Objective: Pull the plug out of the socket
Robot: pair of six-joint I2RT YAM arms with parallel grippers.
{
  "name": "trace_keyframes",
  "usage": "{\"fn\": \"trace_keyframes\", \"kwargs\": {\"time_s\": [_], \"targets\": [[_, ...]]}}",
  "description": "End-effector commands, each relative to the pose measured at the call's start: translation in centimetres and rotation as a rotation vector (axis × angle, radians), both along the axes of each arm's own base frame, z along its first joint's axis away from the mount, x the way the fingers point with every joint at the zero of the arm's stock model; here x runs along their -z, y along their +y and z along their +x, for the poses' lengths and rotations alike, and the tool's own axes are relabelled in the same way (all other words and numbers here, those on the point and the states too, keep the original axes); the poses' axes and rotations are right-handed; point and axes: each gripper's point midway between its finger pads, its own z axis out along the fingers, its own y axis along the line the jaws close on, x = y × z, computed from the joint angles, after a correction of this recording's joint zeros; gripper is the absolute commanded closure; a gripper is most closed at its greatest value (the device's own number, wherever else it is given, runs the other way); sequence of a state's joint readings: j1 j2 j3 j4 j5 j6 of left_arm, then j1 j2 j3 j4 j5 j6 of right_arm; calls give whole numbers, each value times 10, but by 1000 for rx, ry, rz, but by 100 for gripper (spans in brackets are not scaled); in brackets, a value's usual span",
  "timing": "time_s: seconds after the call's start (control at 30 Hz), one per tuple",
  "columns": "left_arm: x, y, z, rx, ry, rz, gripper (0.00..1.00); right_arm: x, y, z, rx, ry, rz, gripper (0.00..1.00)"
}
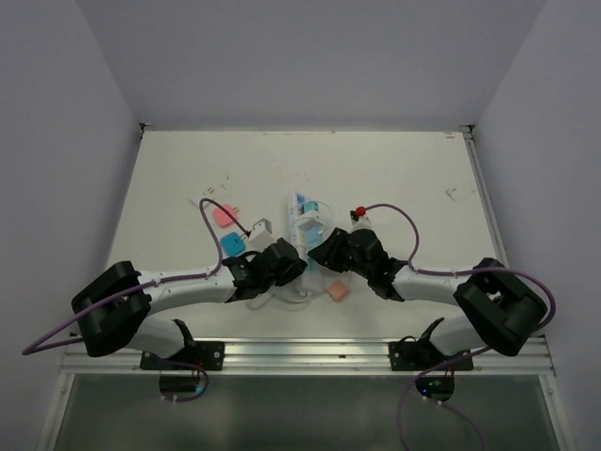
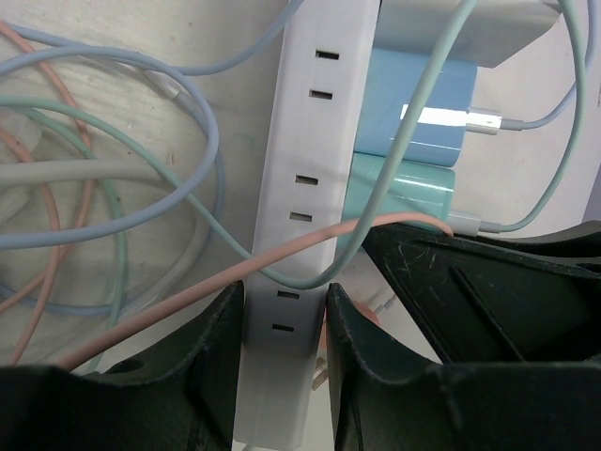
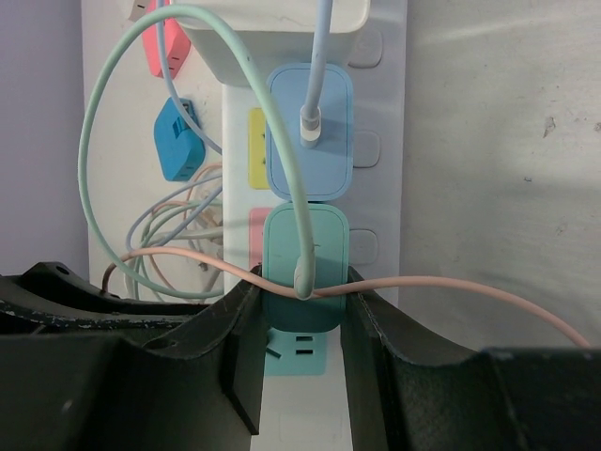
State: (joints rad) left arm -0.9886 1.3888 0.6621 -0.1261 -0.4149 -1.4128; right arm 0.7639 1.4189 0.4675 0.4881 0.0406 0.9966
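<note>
Pale walls box in a white worktop (image 1: 394, 178); the socket (image 2: 310, 141) lies mid-surface beside loose cables (image 2: 94, 171). The left claw (image 2: 282, 315) is closed narrow on the socket's end, one finger on each long side. The right claw (image 3: 302, 296) pinches the teal plug (image 3: 305, 246), which is seated in the socket just below a blue plug (image 3: 310, 132). A pink cable (image 3: 451, 286) crosses the right claw's fingers.

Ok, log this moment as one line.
left hand: shut on power strip | right hand: shut on teal plug | teal plug: seated
</note>
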Motion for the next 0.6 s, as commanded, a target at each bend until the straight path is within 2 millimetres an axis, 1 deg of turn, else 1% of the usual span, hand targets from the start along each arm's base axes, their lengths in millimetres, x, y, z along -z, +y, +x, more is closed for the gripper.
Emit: {"fn": "trace_keyframes", "kwargs": {"time_s": [0.0, 0.03, 0.13, 0.23, 0.27, 0.3, 0.37, 0.43, 0.57], "targets": [[59, 103, -24, -133, 124, 420, 100, -63, -1, 21, 72, -166, 131, 100], [59, 103, -23, -138, 122, 418, 100, -67, -2, 20, 73, -171, 136, 100], [59, 105, -24, -150, 125, 421, 100, -69, -5, 18, 76, -176, 133, 100], [60, 108, -25, -163, 129, 425, 100, -73, -4, 14, 58, -176, 154, 100], [60, 108, -24, -167, 130, 429, 100, -78, -3, 13, 54, -189, 178, 100], [61, 110, -25, -170, 131, 435, 100, -76, -4, 11, 53, -185, 184, 100], [61, 113, -26, -185, 137, 443, 100, -80, -5, 10, 57, -194, 201, 100], [61, 116, -26, -196, 137, 449, 100, -78, -7, 10, 62, -192, 194, 100], [61, 119, -27, -211, 138, 460, 100, -81, -8, 10, 65, -198, 198, 100]]}}
